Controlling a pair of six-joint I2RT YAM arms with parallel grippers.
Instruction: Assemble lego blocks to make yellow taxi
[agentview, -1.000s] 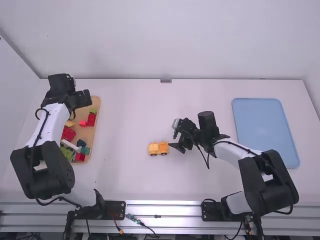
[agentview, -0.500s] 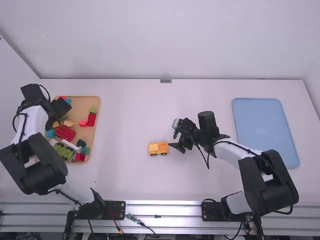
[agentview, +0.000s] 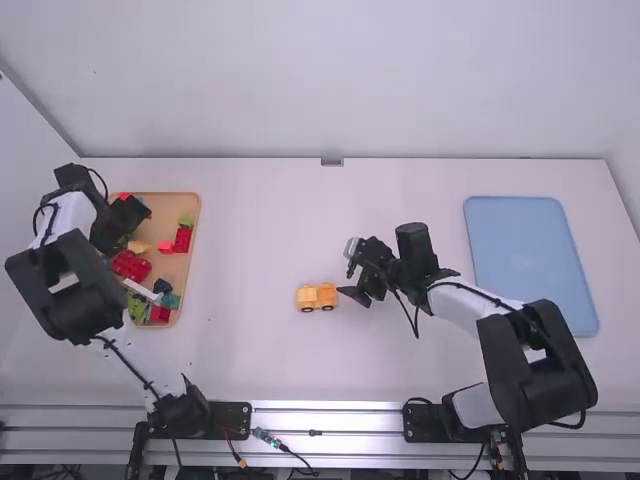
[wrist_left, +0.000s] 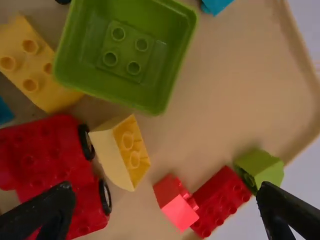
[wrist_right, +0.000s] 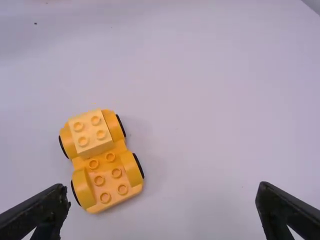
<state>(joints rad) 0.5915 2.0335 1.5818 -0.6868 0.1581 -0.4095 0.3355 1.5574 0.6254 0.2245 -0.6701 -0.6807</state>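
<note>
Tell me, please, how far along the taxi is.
Done: the wheeled base has a top block on one end. In hand: nothing; the left pincer and right pincer are open and empty. Left: probably more bodywork, perhaps using the studded yellow block or sloped yellow block in the tray.

A flat blue rectangular tray (agentview: 530, 255) lay on the white table (agentview: 250, 230); a hollow green square plastic block (wrist_left: 125, 52) sat near a red wheeled plastic base (wrist_left: 50, 155).
</note>
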